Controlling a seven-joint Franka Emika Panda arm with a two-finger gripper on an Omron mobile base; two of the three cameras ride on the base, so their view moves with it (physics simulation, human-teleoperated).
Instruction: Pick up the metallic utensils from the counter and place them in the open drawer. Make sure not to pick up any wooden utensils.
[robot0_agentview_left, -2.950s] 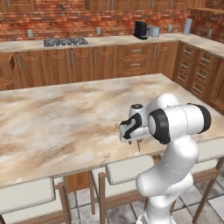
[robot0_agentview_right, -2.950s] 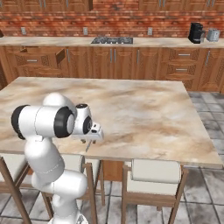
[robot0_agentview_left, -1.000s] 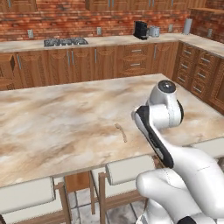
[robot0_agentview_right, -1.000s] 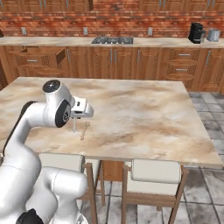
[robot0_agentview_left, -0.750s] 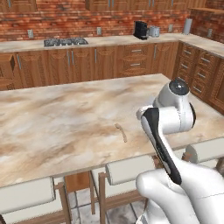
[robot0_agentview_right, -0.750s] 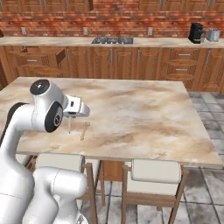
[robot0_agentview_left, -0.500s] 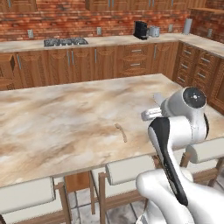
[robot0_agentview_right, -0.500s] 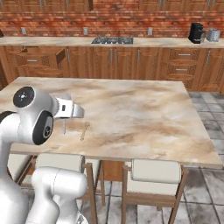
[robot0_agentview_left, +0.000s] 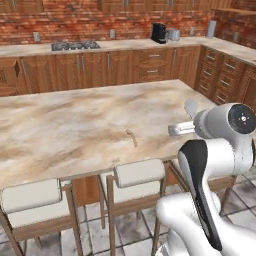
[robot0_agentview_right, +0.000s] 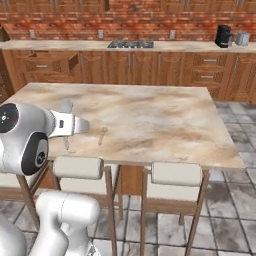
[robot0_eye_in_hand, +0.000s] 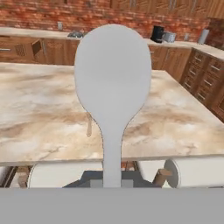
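Hand view: a silver spoon (robot0_eye_in_hand: 113, 83) is seen from close up, its round bowl uppermost and its narrow stem running down into the gripper (robot0_eye_in_hand: 112, 183), whose jaws are nearly closed on the stem's middle part. The spoon is plain matte grey, smooth and unmarked, with a broad oval bowl and a thin straight handle; it is judged to be light, rigid and slippery. In the right base view the spoon (robot0_agentview_right: 65, 107) is held clear above the near left part of the counter (robot0_agentview_right: 150, 107), and in the left base view its bowl (robot0_agentview_left: 190, 107) shows just beyond the wrist. One utensil is left on the counter: a thin tan wooden utensil (robot0_agentview_left: 132, 138), lying flat near the front edge, also visible in the right base view (robot0_agentview_right: 102, 135) and the hand view (robot0_eye_in_hand: 89, 125); it is not to be collected. The open drawer (robot0_agentview_right: 52, 61) is located in the far cabinet run along the brick wall, well apart from the spoon, so a long carry is judged to be required. Risks are assessed as follows: the grip is taken partway along the handle, so the spoon may pivot or slide out during a fast swing; the protruding bowl may strike the drawer front on approach; release over the drawer edge would drop it to the floor.
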